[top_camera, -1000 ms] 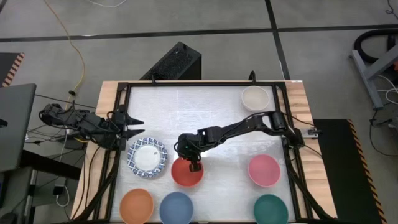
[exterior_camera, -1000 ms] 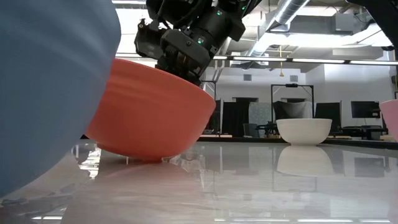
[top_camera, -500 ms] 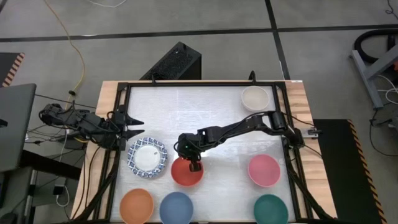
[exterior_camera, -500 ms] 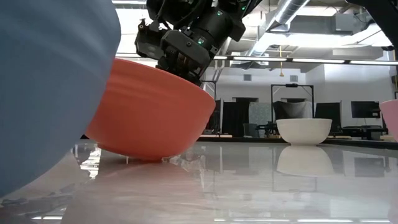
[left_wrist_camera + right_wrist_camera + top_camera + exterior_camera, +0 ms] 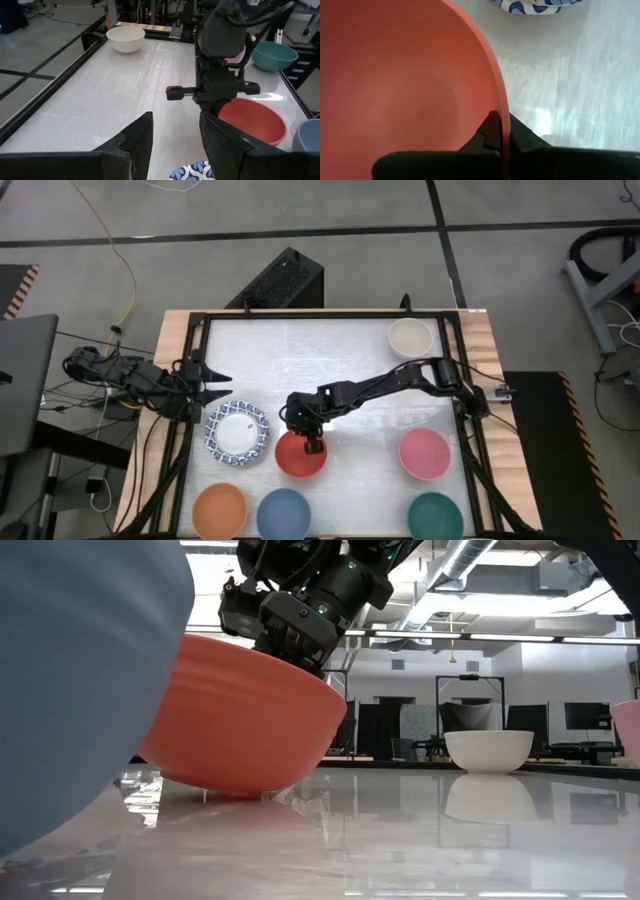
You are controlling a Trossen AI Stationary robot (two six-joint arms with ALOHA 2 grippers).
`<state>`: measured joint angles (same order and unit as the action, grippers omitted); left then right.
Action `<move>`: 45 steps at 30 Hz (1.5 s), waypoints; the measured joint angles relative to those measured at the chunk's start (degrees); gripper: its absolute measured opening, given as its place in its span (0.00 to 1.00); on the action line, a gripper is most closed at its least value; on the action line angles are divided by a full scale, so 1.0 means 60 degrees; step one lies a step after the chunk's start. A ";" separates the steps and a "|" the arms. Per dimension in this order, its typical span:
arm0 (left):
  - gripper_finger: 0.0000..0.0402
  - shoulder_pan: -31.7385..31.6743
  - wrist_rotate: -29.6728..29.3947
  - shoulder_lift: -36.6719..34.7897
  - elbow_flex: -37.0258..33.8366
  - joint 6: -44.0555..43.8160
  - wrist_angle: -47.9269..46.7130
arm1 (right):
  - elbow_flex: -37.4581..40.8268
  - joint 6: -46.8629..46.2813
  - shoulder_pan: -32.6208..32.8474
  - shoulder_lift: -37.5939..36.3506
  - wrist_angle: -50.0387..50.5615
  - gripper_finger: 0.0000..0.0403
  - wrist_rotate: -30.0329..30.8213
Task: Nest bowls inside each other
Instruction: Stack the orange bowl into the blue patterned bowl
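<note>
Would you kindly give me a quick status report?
Right end effector shut on red bowl rim. Left end effector open, beside patterned plate. Nothing obstructing.

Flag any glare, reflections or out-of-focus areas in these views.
Low view: the glossy table mirrors the beige bowl and ceiling lights; the blue bowl looms close and soft-edged. Right wrist view: a glare patch on the table beside the red bowl. High view: evenly lit.

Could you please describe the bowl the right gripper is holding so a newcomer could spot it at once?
On the white table, look near the front edge, right of the blue-patterned plate. The red bowl sits there, the only one with the right gripper shut on its rim.
</note>
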<state>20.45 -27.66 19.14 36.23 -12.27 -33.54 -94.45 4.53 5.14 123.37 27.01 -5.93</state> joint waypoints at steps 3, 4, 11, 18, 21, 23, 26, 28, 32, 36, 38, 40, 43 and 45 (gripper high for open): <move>0.38 -0.0003 0.0000 0.0000 0.0000 0.0000 0.0000 | 0.0004 -0.0003 -0.0013 0.0004 -0.0001 0.03 -0.0048; 0.38 0.0000 0.0000 0.0000 0.0000 0.0000 0.0000 | 0.0004 -0.0003 -0.0013 0.0004 -0.0001 0.04 -0.0048; 0.38 -0.0004 0.0007 0.0000 0.0000 0.0199 0.0029 | 0.0004 -0.0016 -0.0013 0.0004 0.0003 0.04 -0.0048; 0.38 -0.0004 0.0029 0.0000 0.0000 0.0438 0.0335 | 0.0004 -0.0072 -0.0013 0.0004 0.0003 0.04 -0.0044; 0.38 -0.0004 0.0029 0.0000 0.0000 0.0441 0.0335 | 0.0004 -0.0076 -0.0020 0.0004 0.0003 0.04 -0.0048; 0.38 -0.0004 0.0026 0.0000 0.0000 0.0441 0.0336 | 0.0004 -0.0076 -0.0021 0.0004 0.0006 0.04 -0.0048; 0.38 -0.0001 0.0025 0.0000 0.0000 0.0441 0.0344 | 0.0004 -0.0077 -0.0020 0.0004 0.0003 0.04 -0.0072; 0.38 -0.0002 0.0025 0.0000 0.0000 0.0441 0.0368 | 0.0004 -0.0076 -0.0024 0.0005 -0.0005 0.04 -0.0169; 0.38 -0.0001 0.0022 0.0000 0.0000 0.0441 0.0368 | 0.0007 -0.0087 -0.0024 0.0011 -0.0008 0.04 -0.0259; 0.38 -0.0004 0.0022 0.0000 0.0000 0.0437 0.0368 | 0.0011 -0.0083 -0.0024 0.0011 -0.0044 0.04 -0.0259; 0.38 -0.0004 0.0018 0.0000 0.0000 0.0433 0.0368 | 0.0011 -0.0087 -0.0024 0.0011 -0.0045 0.04 -0.0276; 0.38 -0.0004 0.0018 0.0000 0.0000 0.0433 0.0368 | 0.0011 -0.0084 -0.0024 0.0011 -0.0050 0.04 -0.0280; 0.38 -0.0002 0.0015 0.0000 0.0000 0.0437 0.0368 | 0.0011 -0.0087 -0.0039 0.0011 -0.0053 0.04 -0.0289; 0.38 -0.0001 0.0015 0.0000 0.0000 0.0436 0.0368 | 0.0011 -0.0087 -0.0071 0.0011 -0.0063 0.04 -0.0306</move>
<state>20.44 -27.57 19.14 36.23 -9.65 -31.33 -94.39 4.01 4.71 123.44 26.63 -7.77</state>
